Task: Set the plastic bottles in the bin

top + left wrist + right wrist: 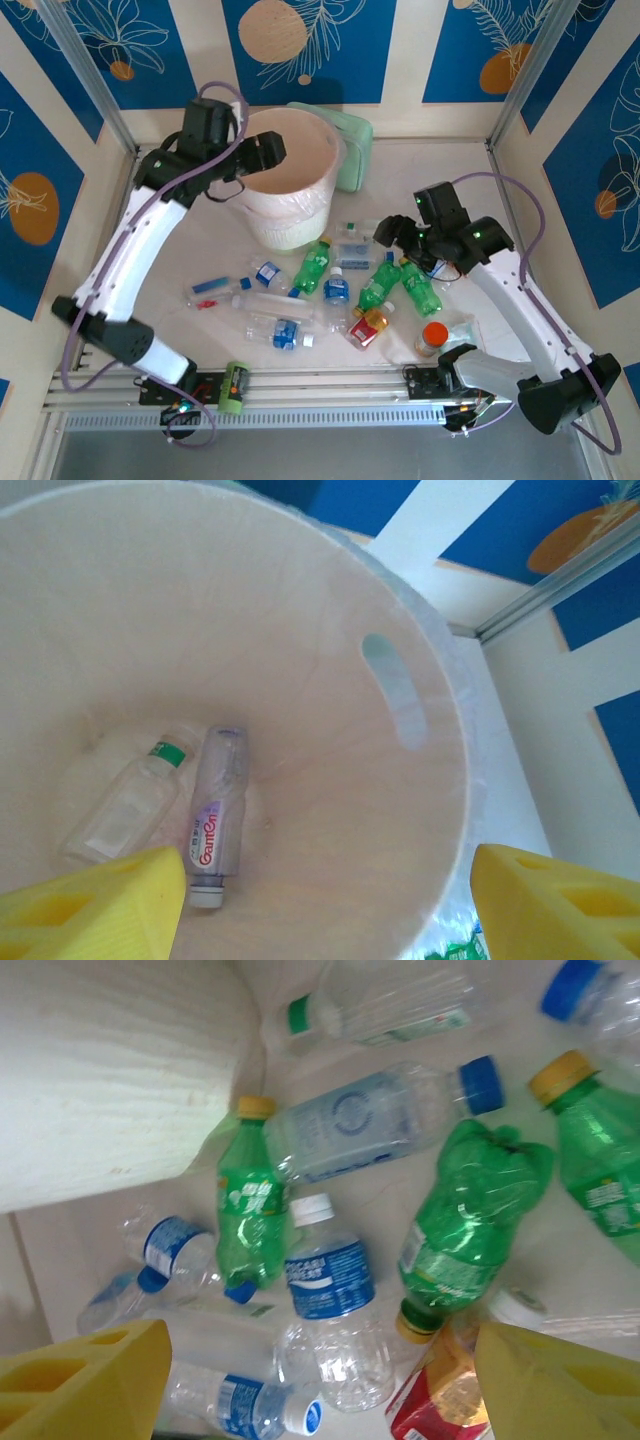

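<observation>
White plastic marks the bin (pixel 285 225), lined in pinkish film, at the back of the table (pixel 190 250), just left of centre, in the top view, with a pale green box (pixel 352 140) just behind it. The left gripper (pixel 265 152) hangs over the left side of the bin's mouth, jaws apart and empty. Loose bottles (pixel 315 265) lie scattered across the table's middle, between the bin and the near edge: green ones, clear ones with blue labels, and a red-and-yellow bottle (pixel 368 326). The right gripper (pixel 397 232) hovers above the right end of the scatter, jaws parted, gripping nothing. An orange-capped container (pixel 432 338) sits toward the near-right edge.

Left wrist view: yellow fingers (pixel 90 905) stand wide apart above the bin's mouth. A green-capped bottle (pixel 125 810) and a purple-labelled bottle (pixel 215 820), both clear, lie side by side on the bin's floor. An oval handle slot (pixel 395 690) pierces the wall.

Right wrist view: yellow fingers (pixel 85 1380) spread wide with nothing between them, over a blue-labelled bottle (pixel 330 1295). A yellow-capped green bottle (pixel 250 1215) lies just left of it, near the bin's wall. A crushed green bottle (pixel 470 1210) lies to its right, and a blue-capped bottle (pixel 375 1125) lies beyond.
</observation>
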Available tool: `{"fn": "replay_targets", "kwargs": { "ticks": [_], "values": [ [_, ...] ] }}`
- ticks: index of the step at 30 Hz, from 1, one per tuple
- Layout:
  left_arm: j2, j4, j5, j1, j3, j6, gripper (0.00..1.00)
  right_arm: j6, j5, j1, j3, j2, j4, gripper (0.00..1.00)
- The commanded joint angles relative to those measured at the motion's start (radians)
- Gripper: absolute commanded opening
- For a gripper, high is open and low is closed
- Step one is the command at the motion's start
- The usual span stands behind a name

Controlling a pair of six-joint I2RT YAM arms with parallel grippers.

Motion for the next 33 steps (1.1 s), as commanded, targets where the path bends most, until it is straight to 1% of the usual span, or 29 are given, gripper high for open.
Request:
{"fn": "replay_targets", "kwargs": {
  "ticks": [1, 5, 8, 11, 14, 19, 24, 26, 29, 33],
  "values": [
    [-0.107, 0.103, 0.038, -0.002, -0.114, 0.041, 0.76, -0.017, 0.032, -0.062, 0.017, -0.021, -0.095, 0.82],
    [-0.258, 0.183, 0.068, -0.002, -0.307, 0.048, 0.77, -0.049, -0.008, -0.16, -0.024, -0.013, -0.122, 0.83],
    [-0.349, 0.196, 0.063, -0.003, -0.42, 0.065, 0.79, -0.064, -0.019, -0.205, -0.059, -0.015, -0.128, 0.83],
    [-0.405, 0.187, 0.057, -0.002, -0.509, 0.053, 0.79, -0.067, -0.038, -0.224, -0.095, -0.015, -0.118, 0.84],
    [-0.426, 0.164, 0.084, -0.003, -0.585, 0.025, 0.77, -0.054, -0.064, -0.22, -0.127, -0.015, -0.094, 0.84],
    [-0.465, 0.088, 0.076, -0.002, -0.733, -0.055, 0.71, -0.01, -0.086, -0.156, -0.169, -0.015, -0.042, 0.83],
    [-0.529, 0.041, 0.081, -0.002, -0.904, -0.201, 0.7, 0.026, -0.065, -0.03, -0.178, 0.013, 0.007, 0.82],
    [-0.547, 0.012, 0.062, -0.002, -0.957, -0.268, 0.7, 0.032, -0.053, 0.016, -0.167, 0.035, 0.02, 0.81],
    [-0.551, -0.024, 0.047, -0.001, -1.021, -0.374, 0.7, 0.041, -0.038, 0.055, -0.147, 0.065, 0.027, 0.81],
    [-0.522, -0.023, 0.074, 0.001, -1.088, -0.492, 0.65, 0.053, -0.033, 0.09, -0.135, 0.088, 0.042, 0.8]
  ]
}}
